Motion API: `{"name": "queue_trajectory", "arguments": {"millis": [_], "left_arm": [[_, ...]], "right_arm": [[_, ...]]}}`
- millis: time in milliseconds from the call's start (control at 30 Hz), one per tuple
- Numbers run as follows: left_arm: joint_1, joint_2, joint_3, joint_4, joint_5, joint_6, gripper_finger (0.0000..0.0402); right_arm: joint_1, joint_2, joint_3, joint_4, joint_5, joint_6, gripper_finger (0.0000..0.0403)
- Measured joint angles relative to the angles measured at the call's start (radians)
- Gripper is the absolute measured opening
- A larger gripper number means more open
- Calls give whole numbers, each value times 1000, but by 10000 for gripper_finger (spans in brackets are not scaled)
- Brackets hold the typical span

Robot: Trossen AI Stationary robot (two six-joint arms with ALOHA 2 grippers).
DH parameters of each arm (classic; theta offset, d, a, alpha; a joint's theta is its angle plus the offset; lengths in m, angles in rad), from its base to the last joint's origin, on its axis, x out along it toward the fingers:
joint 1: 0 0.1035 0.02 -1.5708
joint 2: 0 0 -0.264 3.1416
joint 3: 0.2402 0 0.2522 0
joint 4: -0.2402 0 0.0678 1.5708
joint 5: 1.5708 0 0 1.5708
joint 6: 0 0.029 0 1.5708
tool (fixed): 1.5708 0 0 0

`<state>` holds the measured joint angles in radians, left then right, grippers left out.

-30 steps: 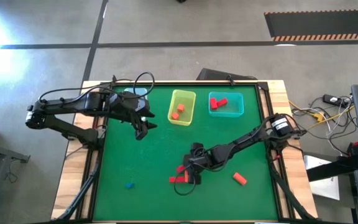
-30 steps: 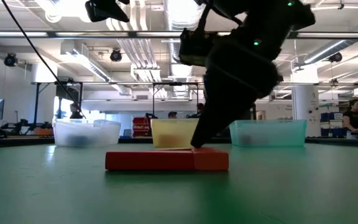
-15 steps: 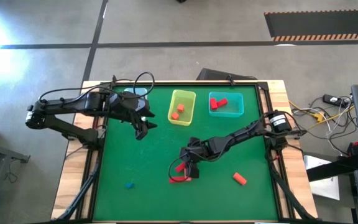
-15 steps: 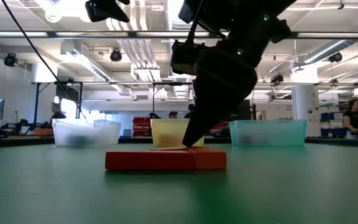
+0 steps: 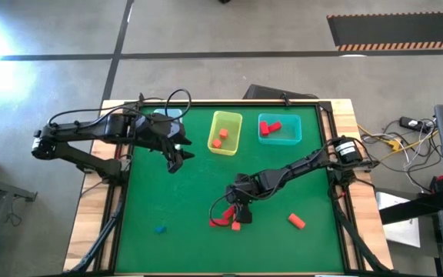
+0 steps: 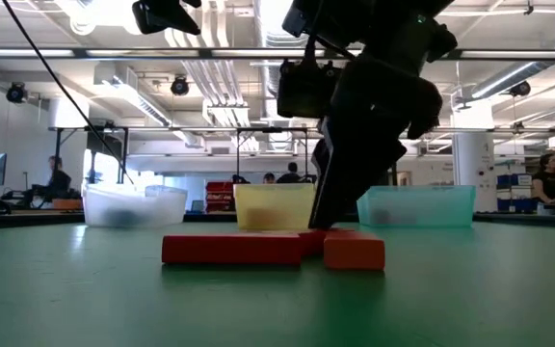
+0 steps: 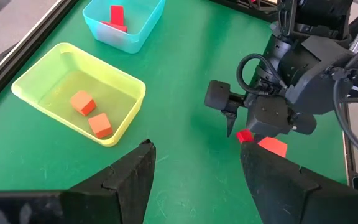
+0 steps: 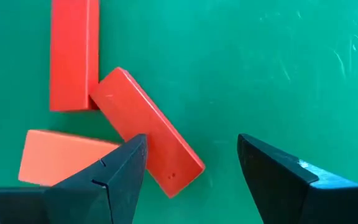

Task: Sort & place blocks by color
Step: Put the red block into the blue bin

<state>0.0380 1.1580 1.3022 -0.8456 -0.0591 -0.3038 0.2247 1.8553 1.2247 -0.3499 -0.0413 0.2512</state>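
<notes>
Ideally lower right gripper (image 5: 235, 215), jaws apart and empty, squarely over slanted red bar (image 8: 146, 131) touching orange block (image 8: 64, 165) mid-table, straddle narrow sides, avoid nudging neighbours, then clamp; left gripper (image 5: 177, 163), also apart, near yellow bin (image 5: 224, 133).

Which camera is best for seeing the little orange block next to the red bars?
The right wrist view: the orange block shows at its lower left, close beside the red bars. The low view shows its side; the high view, a speck; the left wrist view, a sliver.
</notes>
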Motion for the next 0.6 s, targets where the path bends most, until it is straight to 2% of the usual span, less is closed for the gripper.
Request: {"name": "queue_trajectory", "arguments": {"millis": [167,300,400,533,600], "left_arm": [[0,6,0,0,-15,4,219],[0,6,0,0,-21,-2,219],[0,6,0,0,-22,-2,219],[0,6,1,0,-22,-3,219],[0,6,1,0,-22,-3,219]], "right_arm": [[-19,9,-1,103,126,49,241],[-59,6,-2,127,150,136,241],[-64,-3,-2,126,107,104,241],[-63,-18,-2,118,-1,-43,241],[-64,-18,-2,118,-30,-169,241]]}}
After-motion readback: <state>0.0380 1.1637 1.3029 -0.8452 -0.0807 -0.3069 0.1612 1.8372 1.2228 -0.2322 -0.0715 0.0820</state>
